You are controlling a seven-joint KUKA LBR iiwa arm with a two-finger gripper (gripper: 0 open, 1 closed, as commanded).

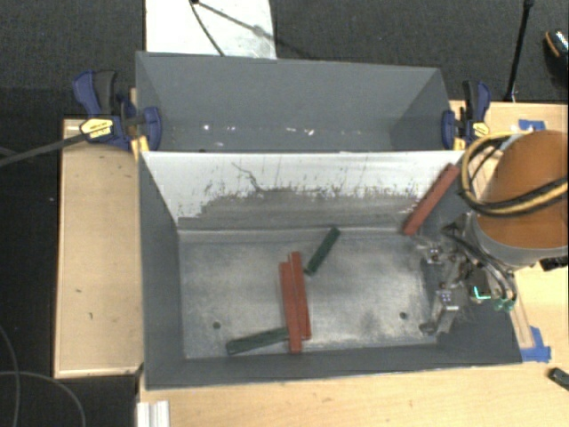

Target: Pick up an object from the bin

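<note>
My gripper point(442, 296) hangs low at the right end of the bin, close to the right wall and above bare floor. Nearest to it is a red-brown bar point(430, 201), which leans tilted in the back right corner, just behind and above the gripper. Two red bars point(295, 302) lie side by side near the bin's middle, well left of the gripper. One dark green bar point(322, 251) lies slanted behind them. Another dark green bar point(258, 342) rests along the front wall, touching the near ends of the red bars.
The arm with its orange cover and cables comes in over the bin's right rim. Bare floor stretches between the red bars and the gripper, and along the left side of the bin.
</note>
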